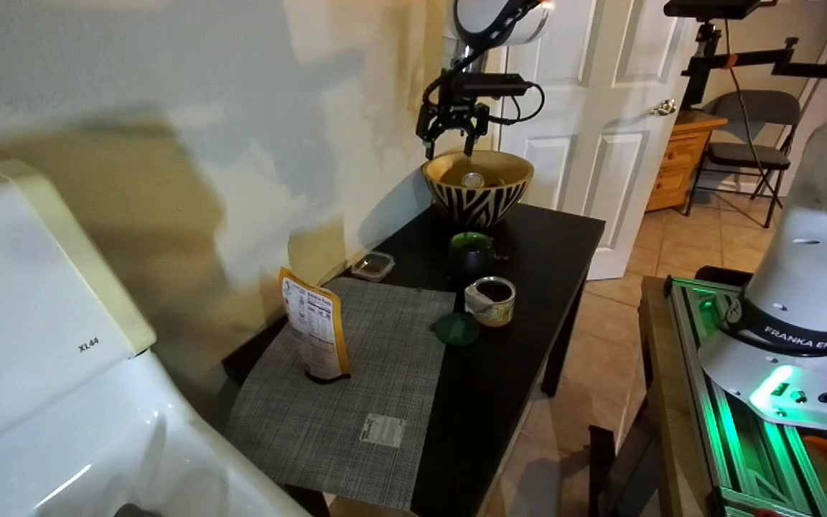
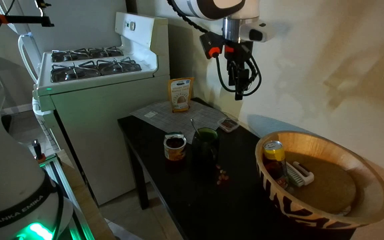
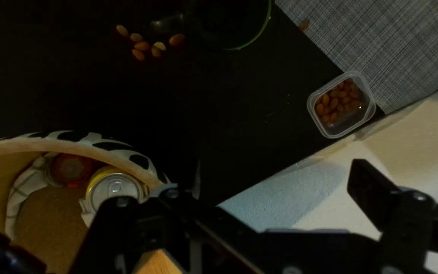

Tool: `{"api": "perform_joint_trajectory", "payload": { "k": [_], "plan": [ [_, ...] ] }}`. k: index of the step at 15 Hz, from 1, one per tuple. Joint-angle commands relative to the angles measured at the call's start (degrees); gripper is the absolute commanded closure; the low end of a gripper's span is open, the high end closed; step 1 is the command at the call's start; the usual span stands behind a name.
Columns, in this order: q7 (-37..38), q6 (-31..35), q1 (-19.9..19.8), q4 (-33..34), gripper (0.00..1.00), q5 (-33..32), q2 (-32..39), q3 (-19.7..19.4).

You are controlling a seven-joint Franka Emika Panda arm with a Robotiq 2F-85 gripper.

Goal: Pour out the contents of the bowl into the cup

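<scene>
The small clear plastic container of almonds, the likely bowl, sits by the wall in both exterior views and right of centre in the wrist view. The dark green mug, the likely cup, stands on the black table in both exterior views; its rim shows at the top of the wrist view. My gripper is open and empty, pointing down high above the table near the wall; its fingers are wide apart in the wrist view. It touches neither container nor mug.
A large zebra-patterned wooden bowl holds a can and a brush. An open tin and green lid are near the mug. A pouch stands on the grey placemat. Loose almonds lie beside the mug.
</scene>
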Motion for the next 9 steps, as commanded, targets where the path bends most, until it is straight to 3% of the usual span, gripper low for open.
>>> {"api": "perform_joint_trajectory", "payload": {
  "k": [1, 2, 3, 7, 9],
  "plan": [
    [3.1, 0.3, 0.5, 5.7, 0.00, 3.5, 8.8, -0.1],
    [0.5, -2.4, 0.2, 6.9, 0.00, 5.9, 9.1, -0.1],
    [2.1, 0.7, 0.9, 3.1, 0.00, 2.5, 6.2, -0.5],
    [1.6, -0.4, 0.9, 6.2, 0.00, 4.4, 9.3, -0.6],
    [3.1, 4.0, 1.8, 7.3, 0.00, 6.4, 12.9, 0.4]
  ]
}}
